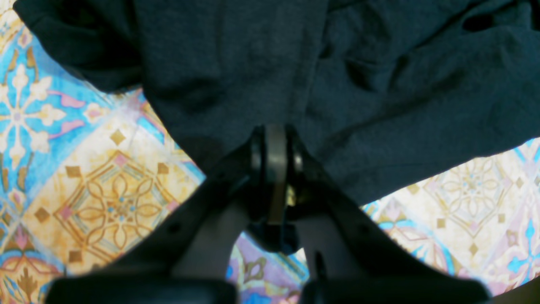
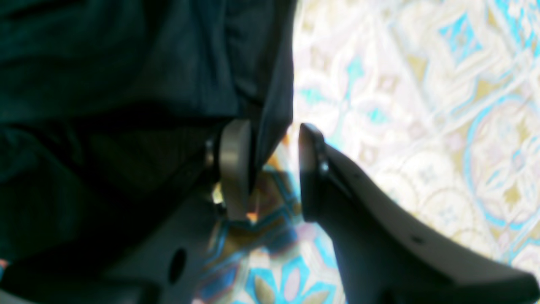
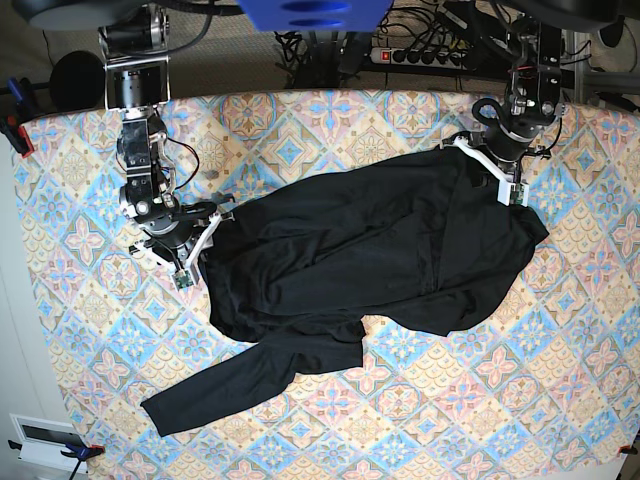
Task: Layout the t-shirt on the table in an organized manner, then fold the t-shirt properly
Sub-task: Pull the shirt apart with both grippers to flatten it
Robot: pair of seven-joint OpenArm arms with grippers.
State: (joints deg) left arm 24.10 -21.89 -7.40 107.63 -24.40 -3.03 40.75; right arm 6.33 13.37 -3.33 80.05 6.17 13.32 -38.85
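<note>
The shirt (image 3: 360, 260) lies spread but rumpled across the middle of the table (image 3: 80, 300), w/ folds and creases over the body. One long sleeve runs down toward the near-left of the base view, ending near the table's front edge. A bit of patterned cloth shows through a gap where the sleeve meets the body.

My left gripper (image 1: 276, 143) is at the far right of the base view (image 3: 490, 160), at the shirt's upper edge. Wrist cam: jaws pressed together, dark fabric pinched btw them, shirt bunching away from the tips. So I'm clamped on the shirt there. Table pattern shows on both sides below the fabric.

My right gripper (image 2: 270, 169) is on the left in the base view (image 3: 195, 245), at the shirt's left edge. Wrist cam: jaws apart, clear gap btw the two pads. A fold of shirt edge hangs just beside the pale pad (image 2: 234, 169), on its inner face; the dark finger (image 2: 312, 177) stands free over the table, not touching fabric. Not gripping anything. Most of that view's left is black cloth, the right is bare pattern.

Both grippers sit at opposite ends of the shirt, well apart. Wrist views are blurry, so finer details of the fabric, like hem vs. collar, I can't tell.
</note>
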